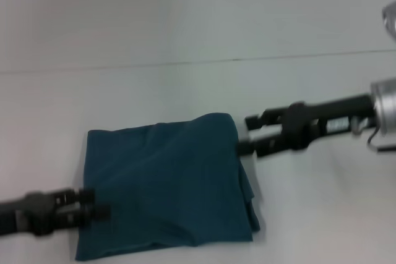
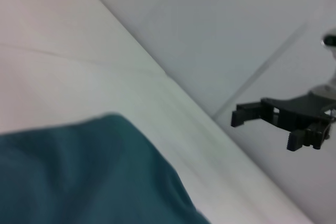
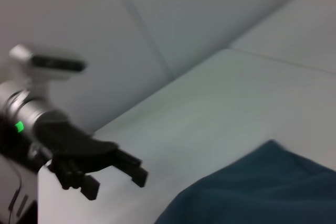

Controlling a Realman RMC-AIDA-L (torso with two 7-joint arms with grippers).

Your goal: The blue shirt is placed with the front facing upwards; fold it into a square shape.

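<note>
The blue shirt [image 1: 167,183] lies folded into a rough square on the white table [image 1: 185,97], plain teal side up, no print showing. Some layers stick out along its right edge. My left gripper [image 1: 94,204] is open and empty at the shirt's left edge, near the front corner. My right gripper [image 1: 247,134] is open and empty just off the shirt's far right corner. The left wrist view shows a shirt corner [image 2: 79,171] and the right gripper [image 2: 265,129] in the air beyond it. The right wrist view shows the shirt [image 3: 262,187] and the left gripper [image 3: 116,184].
A thin seam [image 1: 185,63] runs across the table behind the shirt. A silvery object [image 1: 390,20] shows at the far right edge of the head view. White table surface lies on all sides of the shirt.
</note>
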